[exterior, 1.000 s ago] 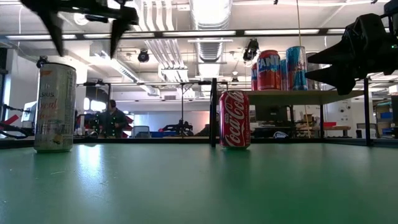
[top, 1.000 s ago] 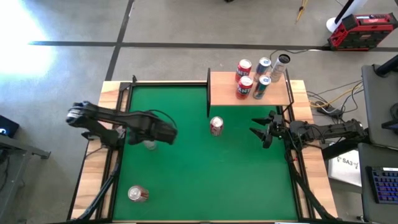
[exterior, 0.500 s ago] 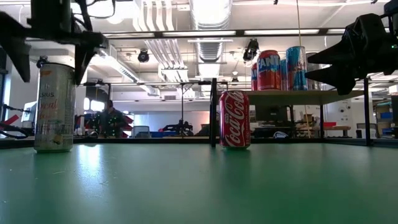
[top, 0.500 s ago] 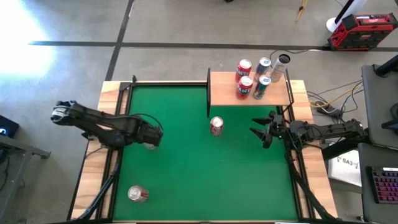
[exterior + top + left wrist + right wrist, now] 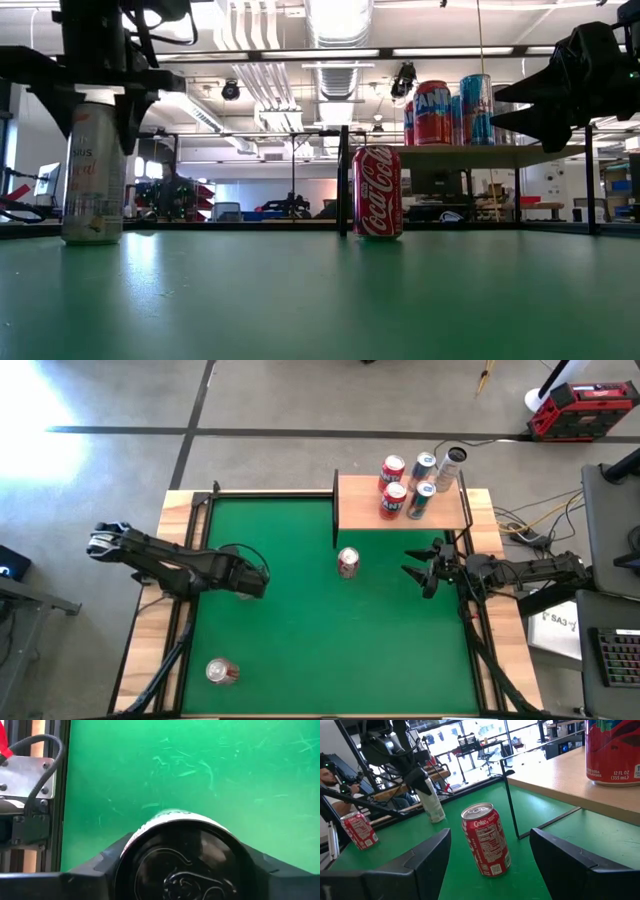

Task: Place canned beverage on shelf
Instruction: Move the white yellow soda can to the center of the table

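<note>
A tall slim white can stands upright at the table's left, and my left gripper is shut on its top. In the high view my left gripper covers it. A red cola can stands mid-table in front of the shelf, a tan board at the far right that carries several cans. My right gripper waits open at the right edge, level and pointing at the cola can. My left gripper pinches the white can's upper end between its two fingers, one on each side just below the rim. The fingers come from above, pointing steeply down. The can stays upright with its base on the green table.
Another red can stands near the front left corner. A thin dark post marks the shelf's near left corner, close behind the cola can. Green felt lies open between the cans.
My left gripper has come down over the white can, its fingers passing either side of the can's top, and has shut on it. The can still stands on the table, nudged slightly toward the right.
</note>
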{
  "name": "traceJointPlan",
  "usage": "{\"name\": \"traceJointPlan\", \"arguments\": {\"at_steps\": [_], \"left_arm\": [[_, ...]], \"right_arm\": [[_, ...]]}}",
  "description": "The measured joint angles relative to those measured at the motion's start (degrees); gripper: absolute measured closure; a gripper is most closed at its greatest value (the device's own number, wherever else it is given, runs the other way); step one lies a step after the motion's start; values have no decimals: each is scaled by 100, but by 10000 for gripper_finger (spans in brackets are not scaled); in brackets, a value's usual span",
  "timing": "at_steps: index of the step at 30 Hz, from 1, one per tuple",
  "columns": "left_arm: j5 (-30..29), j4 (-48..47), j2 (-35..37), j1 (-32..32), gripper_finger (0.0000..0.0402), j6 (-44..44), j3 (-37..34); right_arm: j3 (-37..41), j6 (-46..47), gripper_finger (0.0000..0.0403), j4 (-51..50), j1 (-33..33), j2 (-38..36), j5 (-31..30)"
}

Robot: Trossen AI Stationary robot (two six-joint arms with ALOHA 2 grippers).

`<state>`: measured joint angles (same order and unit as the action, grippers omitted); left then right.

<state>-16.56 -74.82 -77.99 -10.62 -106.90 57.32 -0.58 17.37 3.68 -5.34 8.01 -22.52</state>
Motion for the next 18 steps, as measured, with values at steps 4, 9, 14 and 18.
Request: {"name": "traceJointPlan", "arguments": {"at_steps": [4,9,14,18], "left_arm": [[51,179,-293,5,171,-83,405],[-102,70,-920,2,171,251,1419],[-250,-418,-1962,72,171,707,2840],[-385,-959,-2902,157,171,1163,4124]], "right_arm": [[0,0,140,-1,2,0,0],[0,0,140,0,1,-2,0],[0,0,140,-1,0,-2,0],[0,0,140,-1,0,-2,0]]}}
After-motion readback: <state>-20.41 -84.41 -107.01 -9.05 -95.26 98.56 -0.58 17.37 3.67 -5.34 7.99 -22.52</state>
